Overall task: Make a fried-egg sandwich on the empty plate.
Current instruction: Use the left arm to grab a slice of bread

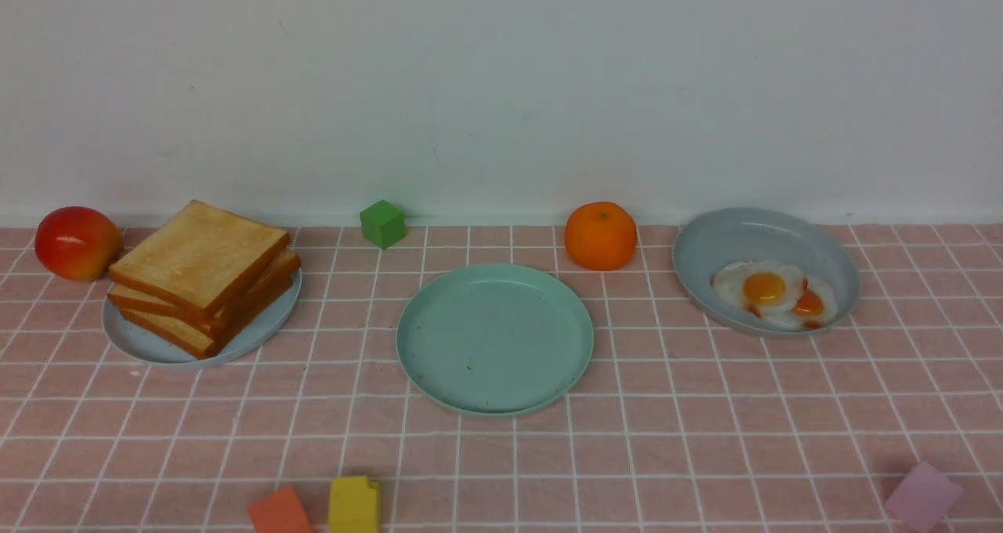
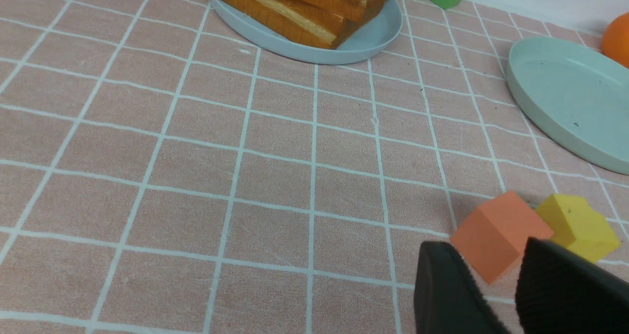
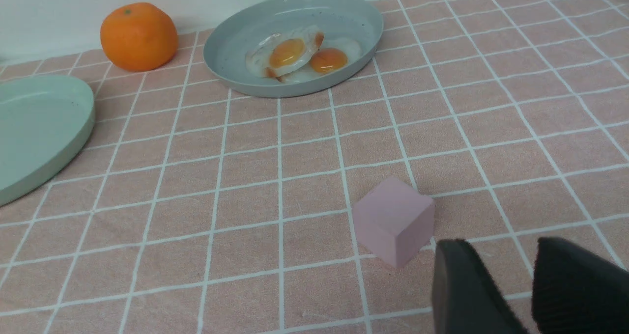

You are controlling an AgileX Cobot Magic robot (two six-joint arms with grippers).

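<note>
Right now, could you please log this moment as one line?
mint plate: empty | toast pile: stacked | eggs: plated | left fingers, right fingers: open

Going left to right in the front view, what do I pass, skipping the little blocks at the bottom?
red apple → pile of toast → green block → empty mint-green plate → orange → blue-grey plate of fried eggs
</note>
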